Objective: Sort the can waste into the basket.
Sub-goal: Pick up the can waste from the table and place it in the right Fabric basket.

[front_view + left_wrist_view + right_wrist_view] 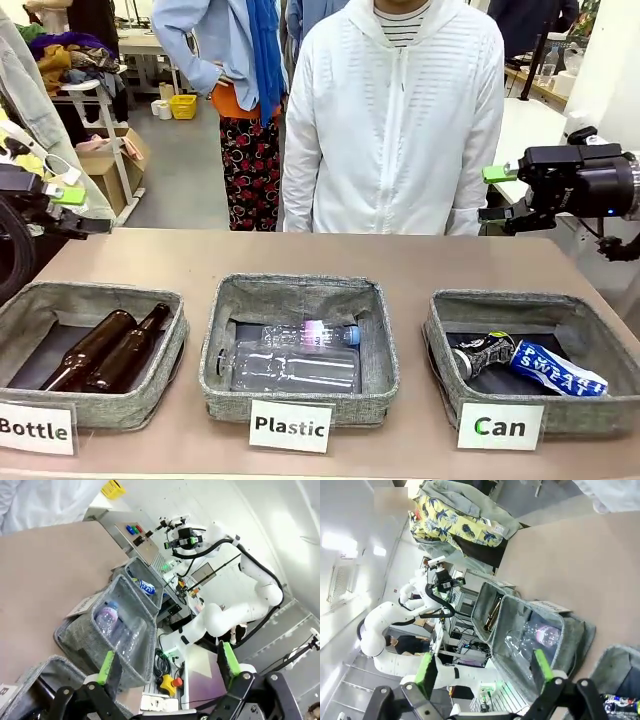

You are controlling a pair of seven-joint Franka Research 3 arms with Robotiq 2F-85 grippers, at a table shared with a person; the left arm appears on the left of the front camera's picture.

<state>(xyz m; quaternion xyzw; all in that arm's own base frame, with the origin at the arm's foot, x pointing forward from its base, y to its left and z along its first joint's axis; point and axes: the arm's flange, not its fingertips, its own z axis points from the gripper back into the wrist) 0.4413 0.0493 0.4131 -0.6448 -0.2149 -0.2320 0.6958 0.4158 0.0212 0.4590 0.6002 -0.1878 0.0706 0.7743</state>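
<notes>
Inside the grey fabric basket (437,335) carded "Can", at the worktop's (400,262) right end, the blue lettered drink can (558,370) and the black-and-silver printed can (484,354) lie side by side. Both tools, left (75,210) and right (497,195), hang released and empty, well above the worktop's edges. Little seems left to go wrong; a needless reach down could only snag a soft wall or knock the white card (500,426) over.

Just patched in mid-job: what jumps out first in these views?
Three labelled grey baskets line the near table edge. The Can basket on the right already holds the blue can and the black can. Both hands, left and right, hang open and empty at the table's sides.
</notes>
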